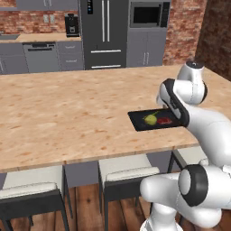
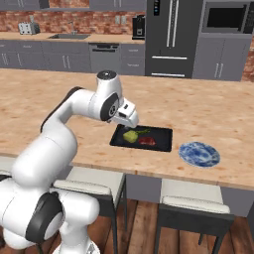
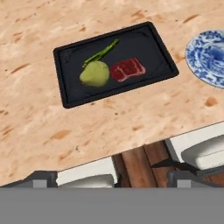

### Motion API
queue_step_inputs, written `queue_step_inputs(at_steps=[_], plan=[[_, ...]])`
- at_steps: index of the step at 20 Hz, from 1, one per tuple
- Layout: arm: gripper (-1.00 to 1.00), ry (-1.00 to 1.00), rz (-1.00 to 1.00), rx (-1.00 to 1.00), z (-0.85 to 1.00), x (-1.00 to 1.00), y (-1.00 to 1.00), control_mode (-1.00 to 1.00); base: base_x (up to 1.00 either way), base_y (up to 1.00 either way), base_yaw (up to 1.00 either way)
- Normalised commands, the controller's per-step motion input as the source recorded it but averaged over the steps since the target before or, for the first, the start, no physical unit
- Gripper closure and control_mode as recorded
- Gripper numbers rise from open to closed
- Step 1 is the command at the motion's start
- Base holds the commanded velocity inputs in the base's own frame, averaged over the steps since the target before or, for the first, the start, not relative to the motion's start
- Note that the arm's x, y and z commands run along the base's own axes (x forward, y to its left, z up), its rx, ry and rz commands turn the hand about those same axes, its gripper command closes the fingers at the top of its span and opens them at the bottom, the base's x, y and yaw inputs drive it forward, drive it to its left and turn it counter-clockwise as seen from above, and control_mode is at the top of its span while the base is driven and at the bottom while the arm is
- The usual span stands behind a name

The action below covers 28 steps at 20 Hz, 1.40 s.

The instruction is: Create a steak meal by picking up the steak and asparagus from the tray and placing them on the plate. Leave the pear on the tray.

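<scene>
The white arm rises from the base, bends at a dark elbow joint and folds forward, so the hand hangs above the near-left end of the tray [image 2: 149, 144], well clear of the counter [image 2: 213, 111]. In the right base view the gripper [image 2: 130, 118] sits just over the tray's left edge; its fingers cannot be made out there. In the hand view 2 dark fingertips [image 3: 43, 178] show at the bottom, standing wide apart with nothing between them.

The tray [image 3: 148, 43] is a flat black rectangle with a low raised rim, lying on a pale speckled stone-look counter close to its near edge. On it lie 3 foods, bunched together. The pear [image 3: 95, 74] is rounded, smooth and yellow-green. The steak [image 3: 127, 69] is a flat red slab with a paler edge, just beside the pear and seemingly touching it. The asparagus [image 3: 102, 52] is a thin green stalk, lying slantwise behind the pear, 1 end at the fruit.

The plate [image 3: 208, 57] is round and shallow with a blue and white mottled glaze; it rests on the counter near the tray's right end, apart from it. At least 3 pale-cushioned stools [image 2: 193, 203] stand under the counter's edge.
</scene>
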Motion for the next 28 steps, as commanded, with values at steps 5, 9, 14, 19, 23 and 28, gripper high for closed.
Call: queue_step_inputs(at_steps=[5,9,14,19,23,28], plan=[[-1.0,0.01,-0.12,0.05,-0.23,0.57,0.0,-1.0,0.0,0.0,0.0],[-1.0,0.09,-0.12,0.03,-0.32,0.62,-0.05,-1.0,0.0,0.0,0.0],[-1.0,0.08,-0.04,0.03,-0.37,0.54,-0.25,-1.0,0.0,0.0,0.0],[-1.0,0.04,0.0,0.05,-0.44,0.54,-0.37,-1.0,0.0,0.0,0.0],[-1.0,0.04,0.0,0.05,-0.35,0.62,-0.23,-1.0,0.0,0.0,0.0],[-1.0,0.05,0.0,0.0,-0.24,0.58,0.0,-1.0,0.0,0.0,0.0]])
